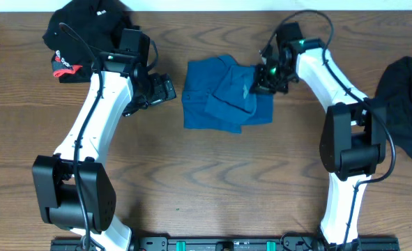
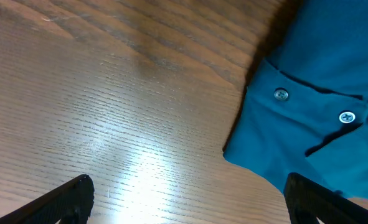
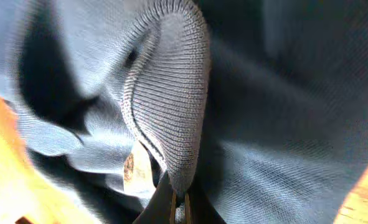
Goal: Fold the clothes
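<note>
Closest, right gripper (image 3: 179, 202): was pinched shut on the ribbed edge (image 3: 171, 93) of the blue polo shirt (image 1: 219, 104).
Shirt: lay bunched and half folded in the middle of the table (image 1: 212, 181).
Step in hand: probably needed the pinched edge carried low across, then laid flat before release; an early release risked a crumple.
Left gripper (image 1: 162, 89): hovered just beside the shirt's left edge with fingers apart, free to pin it.
Far: black garments (image 1: 87, 28) waited well apart.
</note>
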Action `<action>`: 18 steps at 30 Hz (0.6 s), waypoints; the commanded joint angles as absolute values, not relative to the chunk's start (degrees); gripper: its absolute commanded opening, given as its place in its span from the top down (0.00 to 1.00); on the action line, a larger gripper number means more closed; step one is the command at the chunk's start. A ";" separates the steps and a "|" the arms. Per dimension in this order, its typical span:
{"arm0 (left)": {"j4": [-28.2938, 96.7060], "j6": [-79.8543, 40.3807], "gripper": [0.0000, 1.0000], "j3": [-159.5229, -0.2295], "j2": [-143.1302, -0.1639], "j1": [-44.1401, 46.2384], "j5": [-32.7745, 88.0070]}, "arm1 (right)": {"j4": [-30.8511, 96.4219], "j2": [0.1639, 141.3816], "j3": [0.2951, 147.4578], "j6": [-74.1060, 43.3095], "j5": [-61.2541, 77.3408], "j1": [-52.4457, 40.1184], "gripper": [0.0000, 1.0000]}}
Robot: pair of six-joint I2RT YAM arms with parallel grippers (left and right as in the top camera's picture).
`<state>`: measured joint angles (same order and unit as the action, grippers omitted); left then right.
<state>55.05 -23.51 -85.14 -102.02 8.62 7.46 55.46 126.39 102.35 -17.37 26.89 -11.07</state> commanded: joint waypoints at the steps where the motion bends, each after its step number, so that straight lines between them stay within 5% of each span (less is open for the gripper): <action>1: 54.98 -22.46 0.02 -85.34 -102.17 8.43 6.76 | 57.82 124.81 106.65 -16.67 25.06 -10.68 0.99; 18: 54.96 -20.99 0.02 -85.34 -102.21 8.43 6.76 | 71.44 124.73 117.62 -16.73 9.85 -11.38 0.99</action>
<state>55.02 -22.06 -85.14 -102.02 8.62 7.46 70.94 126.37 116.36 -17.34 15.53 -11.25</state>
